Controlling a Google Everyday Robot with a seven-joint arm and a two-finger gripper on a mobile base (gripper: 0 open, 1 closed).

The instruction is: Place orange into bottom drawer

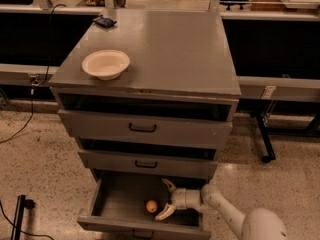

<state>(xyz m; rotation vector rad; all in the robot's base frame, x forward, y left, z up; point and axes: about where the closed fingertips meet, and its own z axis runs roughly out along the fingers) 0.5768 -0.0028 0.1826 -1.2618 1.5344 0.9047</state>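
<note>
The orange [151, 206] lies on the flat floor of the open bottom drawer [120, 194], near its middle front. My gripper [167, 199] is inside the drawer just right of the orange, open, with one cream finger [169, 184] up at the back and the other finger [165, 213] near the front. The orange sits apart from both fingers. My white arm reaches in from the lower right.
A cream bowl [105, 64] sits on the cabinet top [165, 49] at the left. A small dark object [104, 21] lies at the back left. Two upper drawers [144, 129] stand slightly open. Black table legs [264, 139] stand to the right.
</note>
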